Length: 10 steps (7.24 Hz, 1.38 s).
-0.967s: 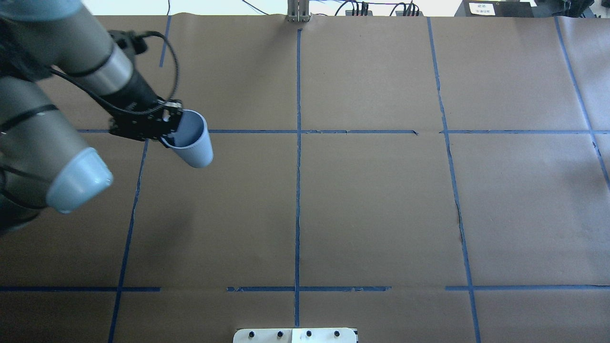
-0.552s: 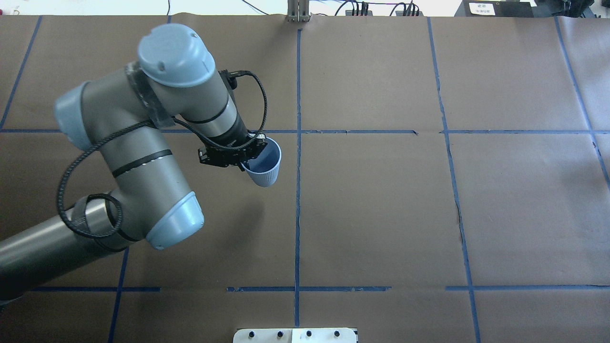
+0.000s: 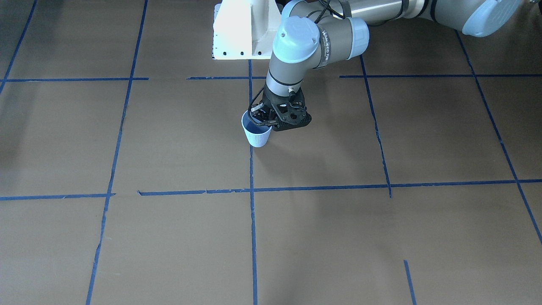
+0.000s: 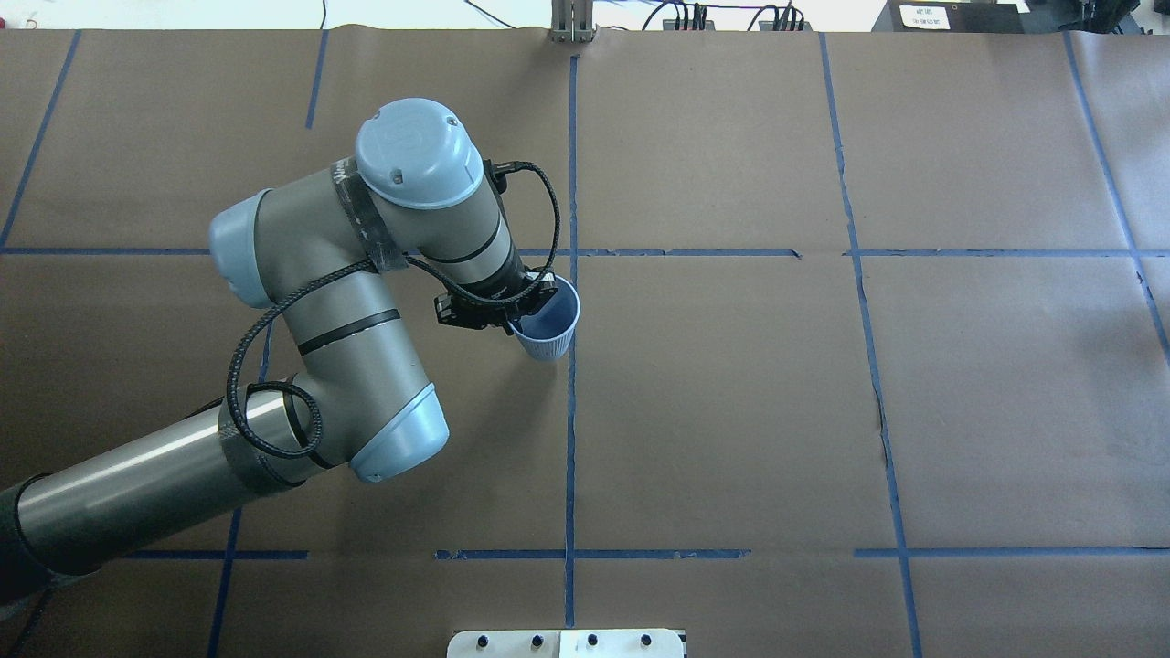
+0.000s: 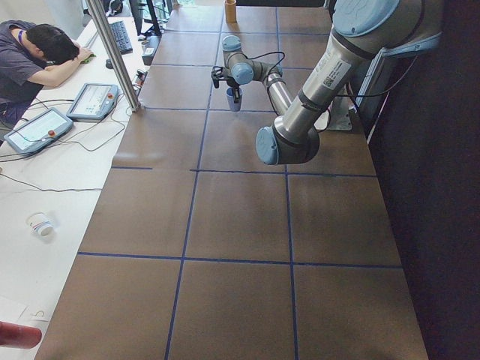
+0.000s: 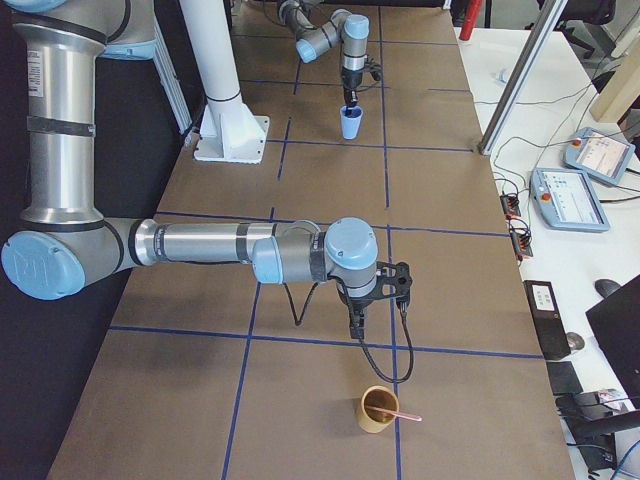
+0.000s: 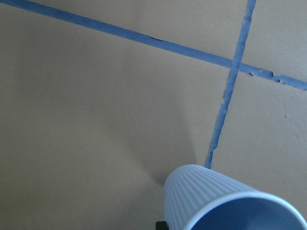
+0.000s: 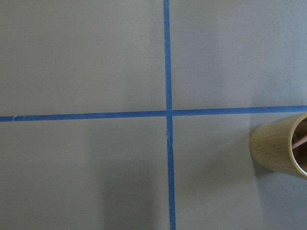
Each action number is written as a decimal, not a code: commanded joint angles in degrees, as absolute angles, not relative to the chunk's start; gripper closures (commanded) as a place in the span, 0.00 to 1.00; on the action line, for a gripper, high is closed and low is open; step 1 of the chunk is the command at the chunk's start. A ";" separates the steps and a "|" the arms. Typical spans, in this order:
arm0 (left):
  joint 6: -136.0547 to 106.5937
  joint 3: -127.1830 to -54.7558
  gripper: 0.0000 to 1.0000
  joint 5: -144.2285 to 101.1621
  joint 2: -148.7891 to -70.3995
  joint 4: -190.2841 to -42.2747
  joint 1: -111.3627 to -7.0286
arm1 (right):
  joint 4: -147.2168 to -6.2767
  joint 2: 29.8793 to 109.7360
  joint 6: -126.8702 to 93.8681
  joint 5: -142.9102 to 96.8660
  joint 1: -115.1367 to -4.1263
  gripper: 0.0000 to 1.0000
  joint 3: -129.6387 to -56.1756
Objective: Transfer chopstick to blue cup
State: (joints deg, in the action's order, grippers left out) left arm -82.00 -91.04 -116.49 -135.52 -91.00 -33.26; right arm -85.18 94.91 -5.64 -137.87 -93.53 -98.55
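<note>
My left gripper (image 4: 514, 317) is shut on the rim of the blue cup (image 4: 547, 327), a pale ribbed cup with a darker inside. The cup (image 3: 256, 134) hangs nearly upright, low over the brown table beside the centre tape line; whether it touches I cannot tell. The left wrist view shows the cup (image 7: 225, 201) at the bottom edge. The chopstick (image 6: 402, 415), thin and pink, leans out of a tan cup (image 6: 377, 409) at the table's right end. The chopstick (image 8: 301, 142) barely shows inside the tan cup (image 8: 280, 148). My right gripper (image 6: 357, 325) hovers just behind that cup; open or shut, I cannot tell.
Blue tape lines (image 4: 570, 411) divide the brown paper table into squares. The white robot base (image 3: 241, 29) stands at the near edge. A person (image 5: 37, 56) leans on a side desk with teach pendants (image 6: 600, 155) and cables.
My left arm has swung from the far left toward the table's centre line, carrying the blue cup with it. The cup now sits more upright.
</note>
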 commanded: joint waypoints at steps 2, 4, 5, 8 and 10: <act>-82.09 -87.82 0.95 -116.46 -135.79 -95.34 -32.34 | -85.25 94.48 -5.71 -137.90 -93.60 0.00 -98.26; -82.18 -87.80 0.82 -116.46 -135.79 -95.54 -32.34 | -85.25 94.39 -5.71 -137.90 -93.60 0.00 -98.35; -82.00 -87.89 0.24 -116.46 -135.70 -95.54 -32.17 | -85.25 94.39 -5.71 -137.90 -93.60 0.00 -98.26; -82.09 -89.02 0.00 -116.46 -135.44 -95.19 -32.43 | -85.34 94.31 -5.63 -137.81 -93.60 0.00 -98.17; -81.74 -95.06 0.00 -119.42 -134.57 -89.17 -36.19 | -85.69 94.31 -6.15 -138.25 -93.60 0.00 -98.09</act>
State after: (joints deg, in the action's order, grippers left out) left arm -82.00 -91.45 -117.43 -135.15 -93.29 -34.06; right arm -85.53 94.31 -5.83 -138.04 -93.58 -98.09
